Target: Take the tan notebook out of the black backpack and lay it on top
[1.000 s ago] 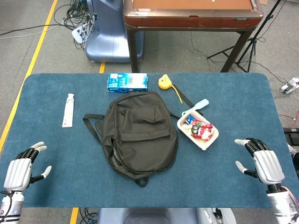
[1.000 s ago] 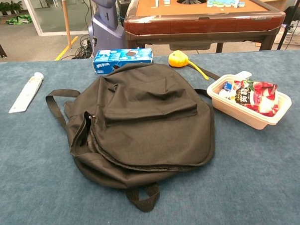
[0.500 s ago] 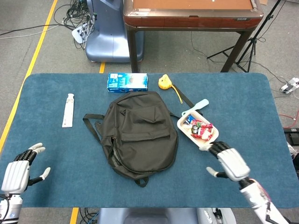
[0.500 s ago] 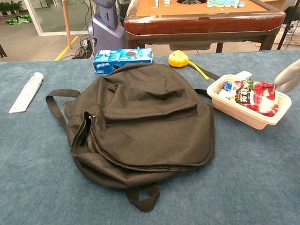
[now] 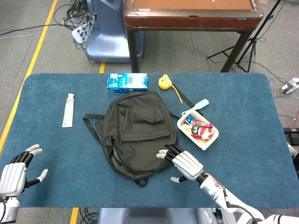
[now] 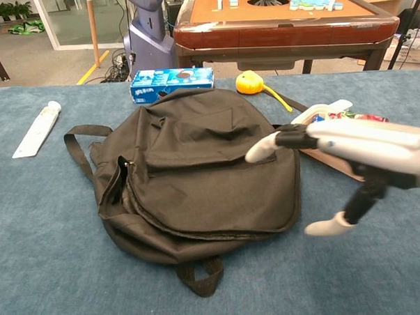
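The black backpack (image 5: 138,133) lies flat in the middle of the blue table, also large in the chest view (image 6: 197,175); its side zipper is partly parted on the left. No tan notebook shows in either view. My right hand (image 5: 183,163) hovers open at the backpack's lower right edge, fingers spread and pointing toward the bag; the chest view shows the right hand (image 6: 356,151) close up, in front of the snack tray. My left hand (image 5: 16,172) is open near the table's front left corner, away from the bag.
A white tray of snacks (image 5: 207,142) sits right of the backpack. A blue box (image 5: 127,82) and a yellow tape measure (image 5: 164,82) lie behind it. A white tube (image 5: 68,110) lies at the left. A brown table (image 5: 191,14) stands beyond.
My right hand has swept left from the table's right edge to the backpack's lower right side. My left hand has barely moved.
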